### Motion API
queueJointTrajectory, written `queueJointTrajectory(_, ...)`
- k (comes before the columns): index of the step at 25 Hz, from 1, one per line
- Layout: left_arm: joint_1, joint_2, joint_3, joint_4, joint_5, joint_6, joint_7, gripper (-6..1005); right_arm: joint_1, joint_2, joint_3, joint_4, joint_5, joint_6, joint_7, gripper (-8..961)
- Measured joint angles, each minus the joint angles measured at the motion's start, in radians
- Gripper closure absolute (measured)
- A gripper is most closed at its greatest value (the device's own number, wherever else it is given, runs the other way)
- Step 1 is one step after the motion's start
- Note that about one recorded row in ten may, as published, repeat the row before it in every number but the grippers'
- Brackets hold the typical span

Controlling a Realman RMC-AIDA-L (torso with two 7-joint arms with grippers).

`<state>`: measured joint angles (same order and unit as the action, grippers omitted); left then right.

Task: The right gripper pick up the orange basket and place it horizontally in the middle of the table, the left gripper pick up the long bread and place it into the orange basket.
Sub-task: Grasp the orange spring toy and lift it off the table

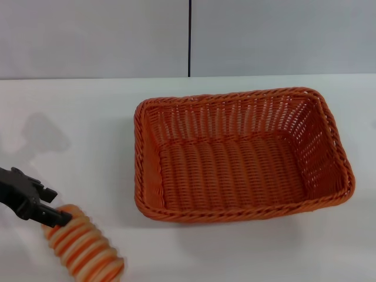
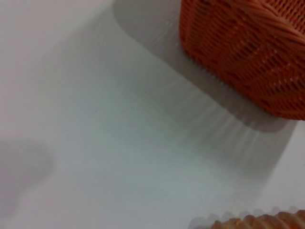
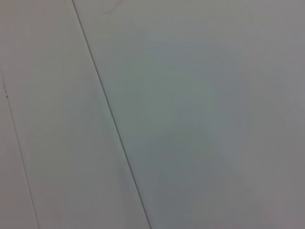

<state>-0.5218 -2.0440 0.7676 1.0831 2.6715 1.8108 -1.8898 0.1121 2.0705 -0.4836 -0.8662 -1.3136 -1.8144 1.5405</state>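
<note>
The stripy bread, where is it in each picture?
Head view: the bread lies at the bottom left on the table, with the left gripper at its end.
Left wrist view: only its ridged edge shows at the bottom.
Right wrist view: not there.
Shared landmark: the basket, whose corner shows in the left wrist view.

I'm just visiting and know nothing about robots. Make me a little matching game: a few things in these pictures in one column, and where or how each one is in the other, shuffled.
Things:
1. orange basket
2. long bread
3. left gripper
4. table

Descriptions:
A. black, touching the end of the striped loaf
B. white, carrying everything
C. empty, sitting in the middle
D. lying at the near left, outside the basket

Pairs: 1-C, 2-D, 3-A, 4-B
</note>
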Motion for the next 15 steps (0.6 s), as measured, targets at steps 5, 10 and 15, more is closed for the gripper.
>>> queueJointTrajectory(5, -0.001, 0.002, 0.000, 0.000, 0.005, 0.003, -0.003, 288, -0.004, 0.000, 0.006, 0.010, 0.000, -0.002, -0.001, 423)
queueJointTrajectory(10, -0.014, -0.008, 0.002, -0.006, 0.053, 0.003, -0.006, 290, -0.005, 0.001, 0.012, 0.011, 0.000, -0.003, -0.002, 423)
queueJointTrajectory(15, -0.034, 0.005, 0.002, -0.073, 0.054, 0.014, -0.017, 322, -0.005, 0.002, 0.014, 0.014, 0.002, -0.003, -0.004, 423)
